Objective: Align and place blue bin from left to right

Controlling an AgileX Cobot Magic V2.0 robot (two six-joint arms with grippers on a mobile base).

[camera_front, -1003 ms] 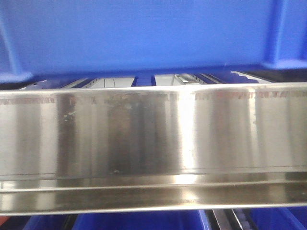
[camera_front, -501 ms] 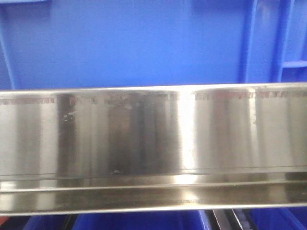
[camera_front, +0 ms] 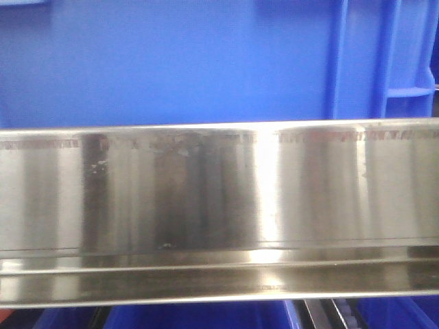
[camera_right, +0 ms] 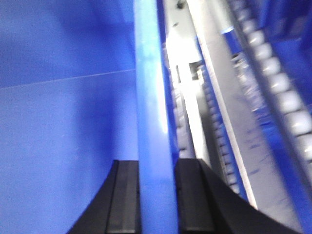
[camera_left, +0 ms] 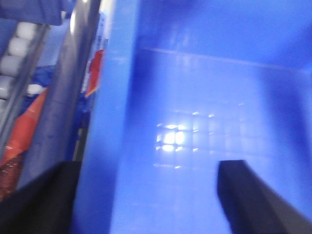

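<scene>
Behind the steel rail, the blue bin fills the whole upper part of the front view, its smooth side wall reaching down to the rail's top edge, with its ribs toward the right end. I judge the carry to be well under way but not finished: I have both sides of the bin in hand, and whether it sits squarely in its final spot I cannot tell from here. On the left, my left gripper straddles the bin's left wall, one finger outside and one inside; the fingers look well apart, so I cannot tell if they are truly clamped. On the right, my right gripper is closed snugly on the right wall's rim, with rollers just beyond it.
</scene>
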